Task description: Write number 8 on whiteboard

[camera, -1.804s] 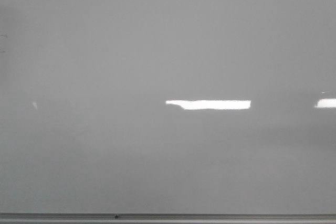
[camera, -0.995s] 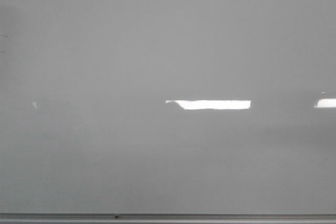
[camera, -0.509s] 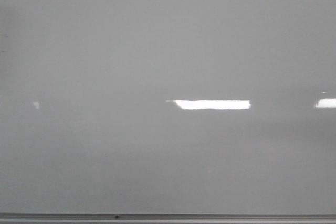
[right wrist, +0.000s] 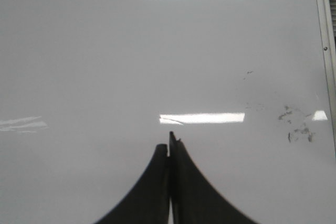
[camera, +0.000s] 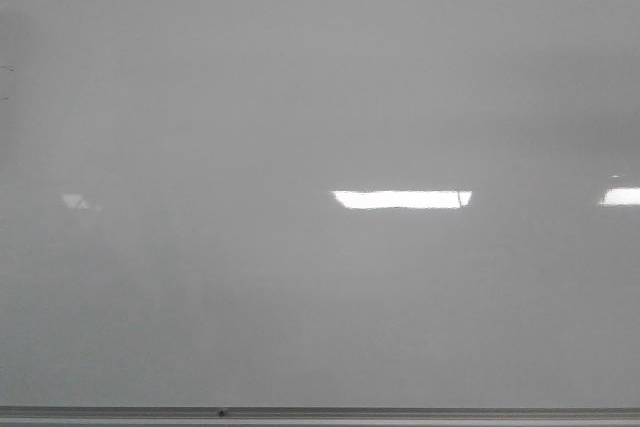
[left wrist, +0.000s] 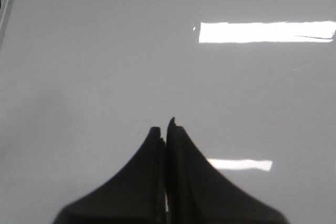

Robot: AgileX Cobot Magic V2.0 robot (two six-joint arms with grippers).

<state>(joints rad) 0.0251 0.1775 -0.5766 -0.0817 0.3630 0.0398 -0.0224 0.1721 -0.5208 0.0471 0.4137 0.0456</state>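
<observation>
The whiteboard [camera: 300,97] is a glossy pale grey board that fills the front view, with a thin grey metal frame [camera: 400,413] along its bottom. No number 8 shows on it in any view. Neither arm shows in the front view. In the left wrist view my left gripper [left wrist: 165,129] is shut and empty over the bare whiteboard [left wrist: 105,51]. In the right wrist view my right gripper [right wrist: 169,142] is shut and empty over the whiteboard [right wrist: 105,51]. No marker is in view.
Bright white light reflections [camera: 400,199] lie across the board. Faint black marker smudges [right wrist: 295,124] sit near the board's frame edge [right wrist: 325,51] in the right wrist view. Another frame edge [left wrist: 6,3] shows in a corner of the left wrist view.
The reflections on the board have shifted slightly: the middle one is shorter on its left end, and the small left one has moved right. No arm has entered the front view.
</observation>
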